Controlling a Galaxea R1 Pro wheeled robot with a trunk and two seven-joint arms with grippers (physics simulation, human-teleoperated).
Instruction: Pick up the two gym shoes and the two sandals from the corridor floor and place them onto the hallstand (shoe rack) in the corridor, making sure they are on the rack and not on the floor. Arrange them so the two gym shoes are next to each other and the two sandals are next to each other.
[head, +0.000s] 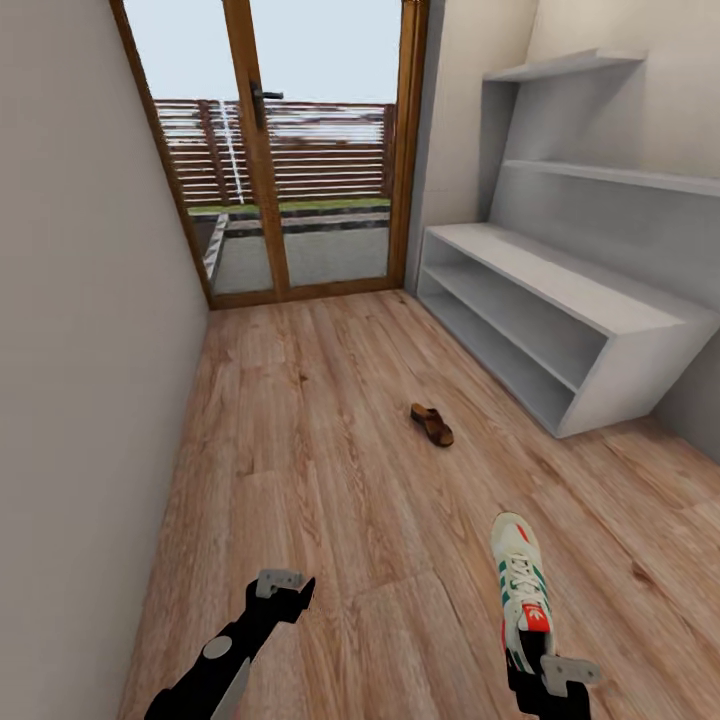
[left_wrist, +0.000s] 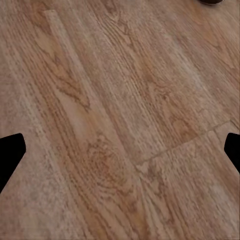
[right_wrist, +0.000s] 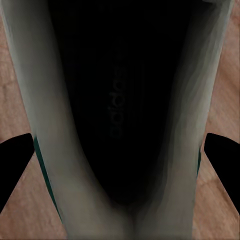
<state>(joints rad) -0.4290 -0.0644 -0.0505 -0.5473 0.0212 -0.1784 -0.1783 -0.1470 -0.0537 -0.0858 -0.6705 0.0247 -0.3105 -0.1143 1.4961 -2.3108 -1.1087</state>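
One gym shoe (head: 522, 582) is held off the corridor floor (head: 320, 480) at the near right, toe pointing away from me. My right gripper (head: 556, 674) holds it at its heel. In the right wrist view that gripper (right_wrist: 120, 150) is closed on the shoe, and its dark opening (right_wrist: 117, 100) and white collar sit between the fingertips (right_wrist: 14, 155). One brown sandal (head: 432, 424) rests mid-floor, in front of the pale-grey hallstand (head: 560, 300) along the right wall. My left gripper (head: 283, 588) is open over bare planks (left_wrist: 120, 125).
A glazed wooden door (head: 265, 150) closes the corridor's far end. A plain wall (head: 80, 350) runs close along the left. The hallstand's bench top, two shelf slots and upper shelves (head: 610, 178) hold nothing.
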